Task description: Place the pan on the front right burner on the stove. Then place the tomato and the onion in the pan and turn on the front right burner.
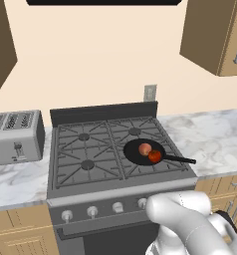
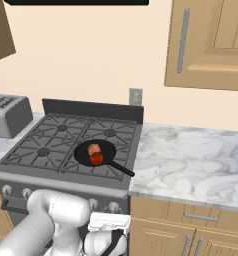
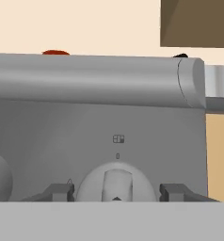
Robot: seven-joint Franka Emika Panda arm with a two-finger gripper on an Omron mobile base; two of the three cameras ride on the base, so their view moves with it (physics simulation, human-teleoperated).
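The black pan (image 1: pixel 133 150) (image 2: pixel 83 153) sits on the stove's (image 1: pixel 85 149) near-right grate and covers the front right burner. Its handle points right toward the counter. Inside lie the red tomato (image 1: pixel 154 156) (image 2: pixel 96 159) and, just behind and touching it, the pale onion (image 1: pixel 145 148) (image 2: pixel 93 148). In the hand view my gripper (image 3: pixel 117 192) faces the stove's front panel. Its fingers stand on either side of the rightmost silver knob (image 3: pixel 117 181) (image 1: pixel 142 202), with a small gap on each side. The tomato's top (image 3: pixel 55 52) peeks over the stove's front edge.
A silver toaster (image 1: pixel 16 135) (image 2: pixel 8 115) stands on the counter left of the stove. Marble counter (image 1: pixel 215 139) (image 2: pixel 191 155) stretches to the right. More knobs (image 1: pixel 92 211) line the front panel. Wooden drawers (image 2: pixel 191 220) sit beside the stove.
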